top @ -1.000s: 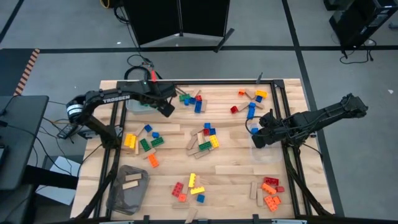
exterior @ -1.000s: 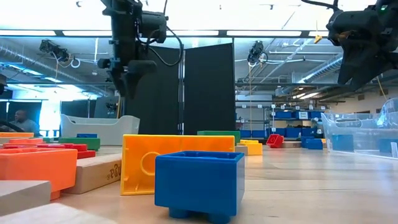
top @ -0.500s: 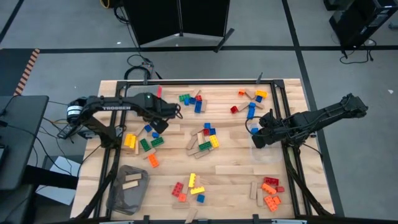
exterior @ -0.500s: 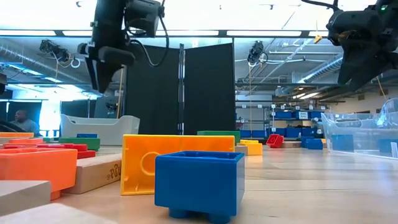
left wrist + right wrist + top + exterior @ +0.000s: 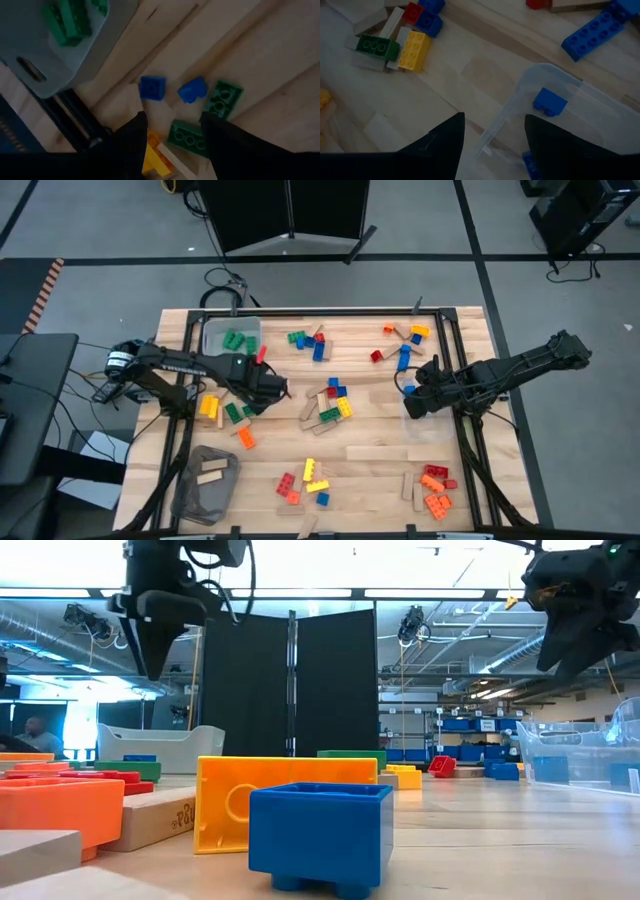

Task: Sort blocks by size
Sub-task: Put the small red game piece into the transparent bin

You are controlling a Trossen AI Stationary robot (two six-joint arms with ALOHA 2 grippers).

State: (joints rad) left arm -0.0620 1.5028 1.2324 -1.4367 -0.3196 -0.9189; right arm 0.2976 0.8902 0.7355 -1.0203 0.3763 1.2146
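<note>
Blocks lie scattered in clusters on the wooden table (image 5: 380, 445). My left gripper (image 5: 264, 392) hangs open above the left cluster: two blue bricks (image 5: 151, 87), two green bricks (image 5: 223, 99) and a yellow one (image 5: 152, 156). Nothing is between its fingers (image 5: 172, 137). My right gripper (image 5: 411, 406) waits open over a clear bin (image 5: 560, 117) holding two small blue bricks (image 5: 549, 101). In the low view my left gripper (image 5: 150, 652) is at upper left and my right gripper (image 5: 566, 640) at upper right. A blue brick (image 5: 320, 835) and a yellow one (image 5: 280, 795) stand on the table.
A clear bin (image 5: 231, 338) with green bricks (image 5: 74, 20) stands at the far left. A grey bin (image 5: 205, 480) with wooden pieces sits at the near left. More block clusters lie at table centre (image 5: 330, 405), far right (image 5: 402, 345) and near right (image 5: 435, 485).
My left gripper has swung from above the far-left clear bin toward the table's near edge, turning as it went, and now hangs over the left cluster of blocks. The bin with its green bricks is uncovered.
</note>
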